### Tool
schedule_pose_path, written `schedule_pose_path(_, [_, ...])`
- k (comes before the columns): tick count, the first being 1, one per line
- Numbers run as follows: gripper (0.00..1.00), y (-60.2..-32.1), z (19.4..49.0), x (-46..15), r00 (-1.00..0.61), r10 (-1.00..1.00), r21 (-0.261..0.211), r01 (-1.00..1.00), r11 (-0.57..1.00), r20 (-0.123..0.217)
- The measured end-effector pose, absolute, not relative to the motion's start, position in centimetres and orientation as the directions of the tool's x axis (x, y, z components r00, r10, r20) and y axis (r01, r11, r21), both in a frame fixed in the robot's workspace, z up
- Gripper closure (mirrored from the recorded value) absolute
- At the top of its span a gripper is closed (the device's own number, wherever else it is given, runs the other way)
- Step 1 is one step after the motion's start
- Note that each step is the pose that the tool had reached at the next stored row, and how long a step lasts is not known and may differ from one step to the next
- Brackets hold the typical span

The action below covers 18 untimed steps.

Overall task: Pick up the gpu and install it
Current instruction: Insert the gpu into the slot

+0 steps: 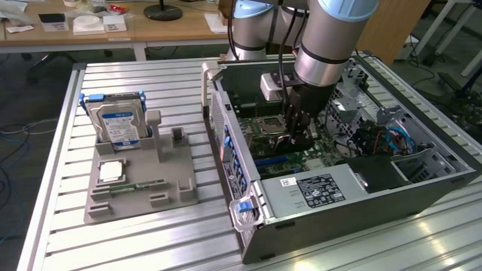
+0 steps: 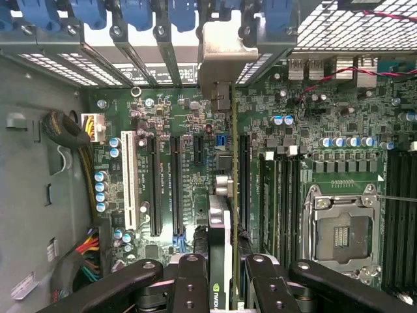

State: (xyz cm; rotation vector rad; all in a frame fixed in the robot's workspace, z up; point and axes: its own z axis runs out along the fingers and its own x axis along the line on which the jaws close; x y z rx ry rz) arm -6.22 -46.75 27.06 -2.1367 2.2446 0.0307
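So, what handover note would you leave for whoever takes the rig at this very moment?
Claw: closed on the gpu, inside the open computer case.
Gpu: edge-on over the motherboard, metal bracket at the rear slot openings; whether it is seated, I cannot tell.
Done: gpu picked up and brought to the case.
Left, as far as I can judge: confirm or finish seating, then release.
Beside the case: holder with the hard drive.
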Motion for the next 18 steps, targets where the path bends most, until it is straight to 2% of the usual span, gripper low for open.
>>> schedule_pose_path(18, [0.73,-46.5,26.2,-7.4,-0.05,-0.998,-0.015,-0.999,0.05,-0.042])
